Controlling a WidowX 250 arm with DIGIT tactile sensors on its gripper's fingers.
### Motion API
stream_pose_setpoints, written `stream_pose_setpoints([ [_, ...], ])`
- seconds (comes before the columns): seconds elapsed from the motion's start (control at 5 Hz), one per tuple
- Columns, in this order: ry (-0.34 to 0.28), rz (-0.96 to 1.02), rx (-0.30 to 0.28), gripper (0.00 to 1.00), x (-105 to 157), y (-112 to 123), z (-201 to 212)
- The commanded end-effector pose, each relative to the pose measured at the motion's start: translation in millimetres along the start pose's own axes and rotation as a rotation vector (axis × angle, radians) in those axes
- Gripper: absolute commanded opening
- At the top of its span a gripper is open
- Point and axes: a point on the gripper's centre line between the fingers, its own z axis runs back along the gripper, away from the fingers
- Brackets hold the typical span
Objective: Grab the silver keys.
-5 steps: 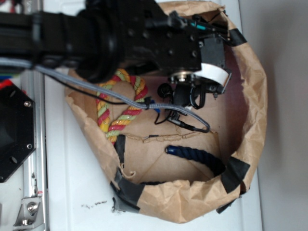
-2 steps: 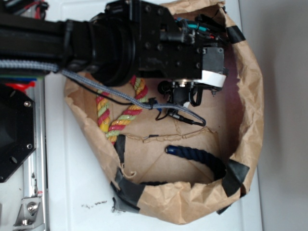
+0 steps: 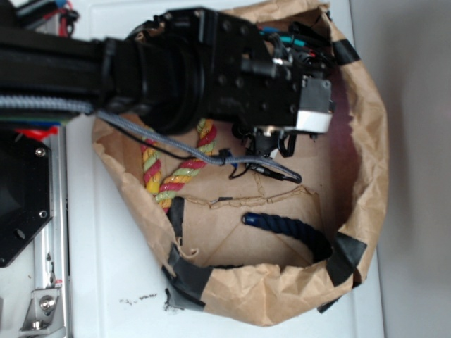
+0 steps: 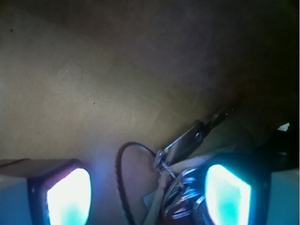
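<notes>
The silver keys [image 4: 183, 199] lie on the brown paper floor, a bunch of flat metal keys on a wire ring. One flat key [image 4: 187, 140] points up and to the right. My gripper [image 4: 147, 192] is open around them. The bunch lies close against the right fingertip [image 4: 227, 194], and the left fingertip [image 4: 69, 197] stands well apart. A thin dark cord loop [image 4: 119, 171] lies between the fingers. In the exterior view my gripper [image 3: 273, 144] reaches down inside the paper bag [image 3: 370, 141] and hides the keys.
A red, yellow and green rope [image 3: 173, 172] lies at the bag's left. A dark blue rope [image 3: 289, 229] curves along its near side. Black tape patches [image 3: 345, 257] hold the crumpled bag walls. A grey cable [image 3: 169, 144] hangs from the arm. A metal rail [image 3: 49, 282] runs at the left.
The arm's body has moved only a little over the bag. The gripper has stayed low over the same spot on the bag's floor.
</notes>
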Motion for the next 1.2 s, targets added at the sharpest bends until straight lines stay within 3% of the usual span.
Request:
stream_pose_setpoints([
  [0.0, -0.014, 0.005, 0.017, 0.00, 6, 3, 3],
  [0.8, -0.010, 0.034, -0.036, 0.00, 10, 6, 5],
  [1.0, -0.009, 0.102, -0.146, 0.00, 29, 31, 38],
])
